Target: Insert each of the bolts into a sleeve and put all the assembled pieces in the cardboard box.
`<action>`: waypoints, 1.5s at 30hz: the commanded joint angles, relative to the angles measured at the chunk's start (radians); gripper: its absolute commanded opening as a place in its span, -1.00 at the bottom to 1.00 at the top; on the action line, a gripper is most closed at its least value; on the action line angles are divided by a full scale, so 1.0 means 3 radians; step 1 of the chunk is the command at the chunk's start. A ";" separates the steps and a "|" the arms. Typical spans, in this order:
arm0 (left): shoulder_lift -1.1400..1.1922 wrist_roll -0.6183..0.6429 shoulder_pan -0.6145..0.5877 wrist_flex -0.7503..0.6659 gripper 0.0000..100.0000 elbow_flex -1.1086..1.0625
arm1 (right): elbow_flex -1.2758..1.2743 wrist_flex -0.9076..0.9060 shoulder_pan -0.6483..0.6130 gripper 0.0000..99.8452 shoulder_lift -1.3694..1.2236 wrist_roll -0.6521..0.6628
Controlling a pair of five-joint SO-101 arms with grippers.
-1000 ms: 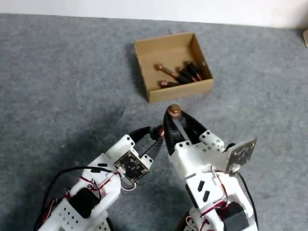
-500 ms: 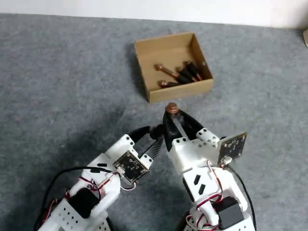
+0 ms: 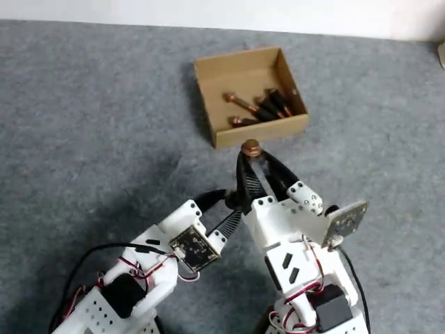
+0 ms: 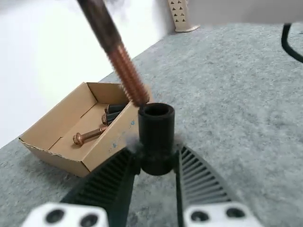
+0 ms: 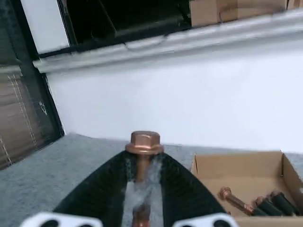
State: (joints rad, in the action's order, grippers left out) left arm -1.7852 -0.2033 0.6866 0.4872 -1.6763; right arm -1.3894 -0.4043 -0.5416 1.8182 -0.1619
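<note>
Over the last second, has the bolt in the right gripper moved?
Yes. The bolt in the right gripper has shifted toward the cardboard box, its head almost at the near wall.

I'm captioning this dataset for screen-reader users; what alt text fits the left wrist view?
The left gripper holds a black sleeve upright, and a tilted copper bolt has its threaded tip at the sleeve's open mouth. Behind them on the grey carpet sits an open cardboard box with finished pieces inside.
</note>
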 commanded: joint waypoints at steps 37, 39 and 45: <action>-0.0049 -0.0015 -0.0187 -0.0082 -0.99 -0.0064 | 0.0013 -0.0448 0.0079 -0.99 0.0023 0.0026; -0.0049 -0.0015 -0.0187 -0.0082 -0.99 -0.0064 | 0.0013 -0.0448 0.0079 -0.99 0.0023 0.0026; -0.0049 -0.0015 -0.0187 -0.0082 -0.99 -0.0064 | 0.0038 -0.0448 0.0079 -0.99 0.0023 0.0026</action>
State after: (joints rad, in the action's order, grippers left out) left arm -1.7837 -0.2033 0.6437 0.4887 -1.6763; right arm -1.3878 -0.5194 -0.5217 1.8290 -0.1619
